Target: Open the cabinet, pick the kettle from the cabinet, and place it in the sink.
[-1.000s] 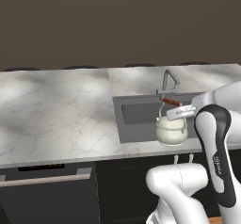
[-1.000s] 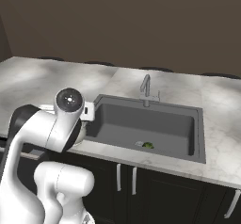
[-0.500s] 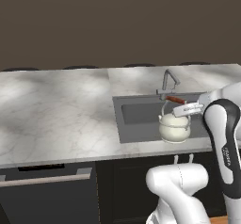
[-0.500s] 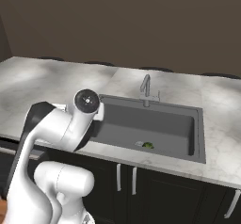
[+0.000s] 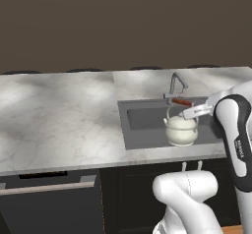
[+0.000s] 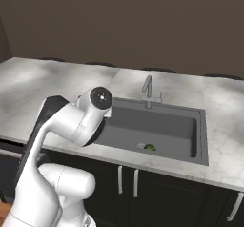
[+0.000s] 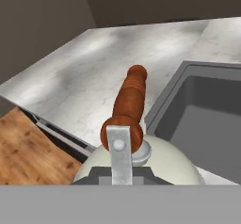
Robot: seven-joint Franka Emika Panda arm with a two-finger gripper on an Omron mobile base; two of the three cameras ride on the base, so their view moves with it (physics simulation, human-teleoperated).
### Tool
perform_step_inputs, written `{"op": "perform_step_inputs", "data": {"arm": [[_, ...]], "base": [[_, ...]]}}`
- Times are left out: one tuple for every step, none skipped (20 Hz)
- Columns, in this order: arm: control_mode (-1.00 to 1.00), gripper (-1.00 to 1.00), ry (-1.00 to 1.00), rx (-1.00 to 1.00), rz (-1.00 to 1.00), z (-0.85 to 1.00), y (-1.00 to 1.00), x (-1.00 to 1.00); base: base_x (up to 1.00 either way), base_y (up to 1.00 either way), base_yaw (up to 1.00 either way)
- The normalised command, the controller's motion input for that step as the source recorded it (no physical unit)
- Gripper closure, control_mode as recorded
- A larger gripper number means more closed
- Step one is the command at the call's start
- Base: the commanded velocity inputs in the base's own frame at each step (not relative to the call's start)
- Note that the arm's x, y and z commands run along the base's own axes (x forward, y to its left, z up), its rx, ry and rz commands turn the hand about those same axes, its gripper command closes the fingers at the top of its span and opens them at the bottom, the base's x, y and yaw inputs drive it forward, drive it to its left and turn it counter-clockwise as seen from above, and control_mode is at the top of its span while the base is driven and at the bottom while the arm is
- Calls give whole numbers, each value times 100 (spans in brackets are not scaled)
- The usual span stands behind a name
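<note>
You see the kettle (image 5: 181, 130) over the sink (image 5: 147, 125), at the front part of the basin near the worktop (image 5: 59, 115) edge. It is cream white and round, and it stands upright. Its brown wooden bar sits on top, just in front of the silver faucet (image 5: 175, 85) at the back of the sink.

The gripper (image 5: 189, 111) is closed tight on the kettle's handle, at the bar end of it. The white arm reaches in from the right side of the sink.

From the hand view, you look down along the wooden bar of the kettle (image 7: 136, 162). The round white lid is right under it. One corner of the sink (image 7: 207, 115) lies beside the kettle, and the marble worktop (image 7: 103, 68) spreads out past it.

From the right base view, the sink (image 6: 157, 126) is dark grey and has a small green bit near its drain. The faucet (image 6: 148, 90) stands at its back rim.

You cannot tell if the kettle touches the bottom of the sink.
</note>
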Motion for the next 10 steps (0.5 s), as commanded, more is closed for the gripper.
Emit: {"op": "perform_step_inputs", "data": {"arm": [[-100,100,0,0,4,0,-6,21],[-100,100,0,0,3,0,-8,23],[-100,100,0,0,2,0,-10,24],[-100,100,0,0,3,0,-12,24],[-100,100,0,0,2,0,-14,24],[-100,100,0,0,0,0,-14,24],[-100,100,0,0,0,0,-13,23],[-100,100,0,0,0,0,-13,24],[-100,100,0,-1,0,0,-11,24],[-100,100,0,-1,0,0,-11,24]], "base": [[0,0,0],[0,0,0],[0,0,0],[0,0,0],[0,0,0],[0,0,0],[0,0,0],[0,0,0],[0,0,0],[0,0,0]]}}
